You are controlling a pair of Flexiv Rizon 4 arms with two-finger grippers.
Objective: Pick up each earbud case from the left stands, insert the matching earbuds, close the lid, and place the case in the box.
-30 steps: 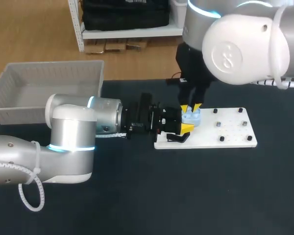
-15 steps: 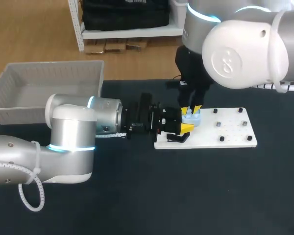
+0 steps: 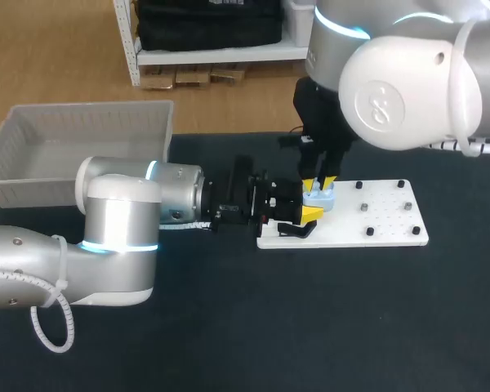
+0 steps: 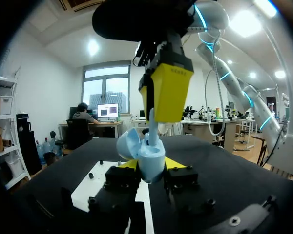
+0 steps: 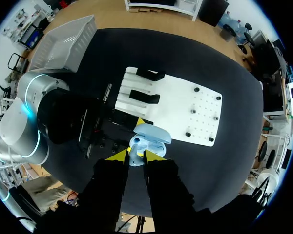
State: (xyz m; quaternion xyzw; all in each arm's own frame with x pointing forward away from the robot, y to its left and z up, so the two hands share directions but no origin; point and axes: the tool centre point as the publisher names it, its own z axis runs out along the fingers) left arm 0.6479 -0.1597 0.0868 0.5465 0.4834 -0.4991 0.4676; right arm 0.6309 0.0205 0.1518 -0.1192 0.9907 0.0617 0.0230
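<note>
A light blue earbud case [image 3: 319, 198] stands with its lid open over the left end of the white board [image 3: 384, 224]. My left gripper [image 3: 310, 214] comes in level from the left and is shut on the case [image 4: 149, 156], one yellow tip on each side of it. My right gripper [image 3: 319, 179] points straight down above the open case [image 5: 149, 136]. Its tips are pinched on a small light blue earbud [image 4: 157, 128] that hangs right at the case's mouth. In the right wrist view the right gripper [image 5: 135, 156] is directly over the cavity.
A grey plastic basket [image 3: 82, 147] sits at the table's back left. The white board [image 5: 205, 105] carries two black stands [image 5: 144, 96] on its left part and several small pegs on its right. Dark tabletop lies free in front.
My right arm has shifted only very slightly above the case. The left arm, the case and both grips look the same.
</note>
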